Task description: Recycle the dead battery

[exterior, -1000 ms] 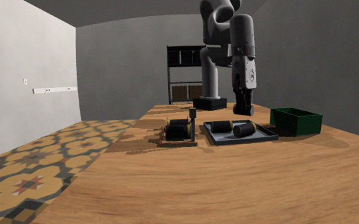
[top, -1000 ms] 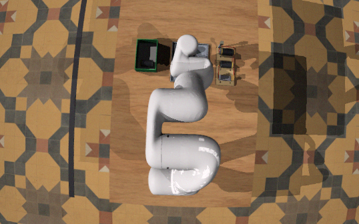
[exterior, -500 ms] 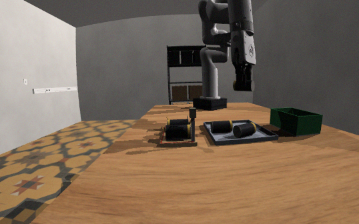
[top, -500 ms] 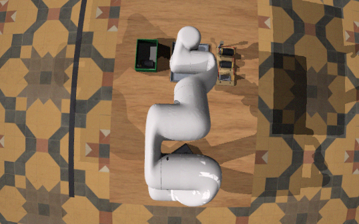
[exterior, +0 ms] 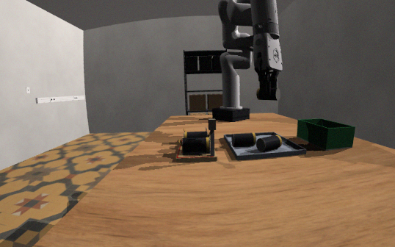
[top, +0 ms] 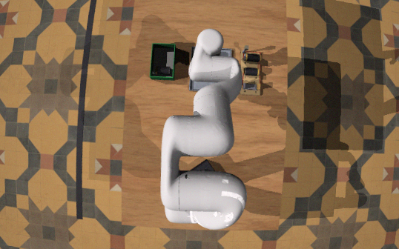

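My gripper point(exterior: 268, 97) hangs high above the table, over the far side of the grey tray point(exterior: 265, 153), and is shut on a dark battery point(exterior: 259, 94) with a gold end. In the overhead view the arm hides the gripper and most of the tray point(top: 195, 88). Two batteries point(exterior: 244, 139) point(exterior: 269, 142) lie loose in the tray. The holder board point(top: 251, 92) point(exterior: 195, 158) carries two batteries point(top: 252, 57) point(top: 251, 71) point(exterior: 195, 134) point(exterior: 195, 145); its farthest slot looks empty. The bulb post point(exterior: 212, 126) looks dark. The green recycling box point(top: 152, 61) point(exterior: 325, 133) stands upright with one battery point(top: 165, 70) inside.
The arm's base point(exterior: 230, 114) stands at the far end of the wooden table point(exterior: 236, 206). A dark shelf point(exterior: 199, 62) stands behind it against the wall. The patterned floor point(exterior: 34, 184) lies to the left of the table.
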Tool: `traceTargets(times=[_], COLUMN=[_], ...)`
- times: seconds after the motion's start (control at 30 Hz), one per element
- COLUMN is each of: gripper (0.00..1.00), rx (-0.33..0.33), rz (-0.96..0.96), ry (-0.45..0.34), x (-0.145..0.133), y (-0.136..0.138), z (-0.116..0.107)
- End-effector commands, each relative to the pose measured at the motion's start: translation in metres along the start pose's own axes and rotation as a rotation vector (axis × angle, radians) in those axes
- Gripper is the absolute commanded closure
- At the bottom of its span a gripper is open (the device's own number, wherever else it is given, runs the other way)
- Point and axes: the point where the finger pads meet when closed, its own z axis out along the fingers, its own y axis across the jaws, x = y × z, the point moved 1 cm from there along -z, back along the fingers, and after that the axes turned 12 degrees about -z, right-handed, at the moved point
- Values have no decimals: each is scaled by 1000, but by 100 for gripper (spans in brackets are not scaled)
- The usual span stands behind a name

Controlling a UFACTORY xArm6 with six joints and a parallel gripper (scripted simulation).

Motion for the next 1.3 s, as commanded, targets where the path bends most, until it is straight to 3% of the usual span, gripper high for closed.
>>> traceTargets(times=[0.0, 0.67, 1.17, 1.27], gripper=[72, 72, 72, 72], rx=[4, 4, 2, 2], rz=[36, 412, 984, 1026], ry=[-3, -4, -5, -5], x=[-1, -1, -1, -1], y=[-1, -1, -1, -1], z=[-2, -2, -2, -2])
